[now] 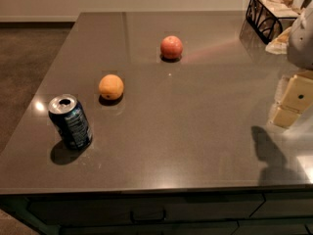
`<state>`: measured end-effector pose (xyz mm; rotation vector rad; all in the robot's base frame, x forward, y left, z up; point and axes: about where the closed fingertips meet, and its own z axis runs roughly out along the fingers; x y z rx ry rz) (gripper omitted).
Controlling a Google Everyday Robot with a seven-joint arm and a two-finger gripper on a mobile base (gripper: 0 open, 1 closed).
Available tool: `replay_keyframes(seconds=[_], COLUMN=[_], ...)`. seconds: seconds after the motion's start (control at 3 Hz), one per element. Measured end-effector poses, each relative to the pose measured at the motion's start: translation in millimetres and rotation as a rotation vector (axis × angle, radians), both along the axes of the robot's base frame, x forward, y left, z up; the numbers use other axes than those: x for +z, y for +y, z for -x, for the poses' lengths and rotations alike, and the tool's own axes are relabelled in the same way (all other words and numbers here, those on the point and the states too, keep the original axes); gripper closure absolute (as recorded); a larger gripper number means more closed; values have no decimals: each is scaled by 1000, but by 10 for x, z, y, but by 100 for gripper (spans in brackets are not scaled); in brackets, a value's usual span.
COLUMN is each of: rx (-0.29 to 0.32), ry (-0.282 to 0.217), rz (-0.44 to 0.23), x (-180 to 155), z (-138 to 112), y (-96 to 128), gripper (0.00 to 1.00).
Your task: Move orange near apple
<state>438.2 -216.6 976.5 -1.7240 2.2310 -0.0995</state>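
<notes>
The orange (111, 86) is a small yellow-orange fruit on the dark grey counter (195, 106), left of centre. The apple (171, 47) is a red-pink fruit with a paler top, farther back and to the right of the orange, well apart from it. My gripper (289, 105) hangs at the right edge of the view, above the counter's right side, far from both fruits. It holds nothing that I can see.
A dark blue soda can (71, 121) stands near the front left, close to the orange. A black wire basket (266, 9) with packets sits at the back right corner. The counter's front edge runs along the bottom; carpeted floor lies to the left.
</notes>
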Motion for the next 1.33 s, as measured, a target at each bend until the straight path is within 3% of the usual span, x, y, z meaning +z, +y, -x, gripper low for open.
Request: replay_keyframes(seconds=[0.67,1.0,1.33], rx=[17,41,51], ry=[-4,-10,-18], rz=[-23,-104,-183], x=[53,73,21], z=[-8,-201,-463], y=[78,439,994], gripper=[0,0,0])
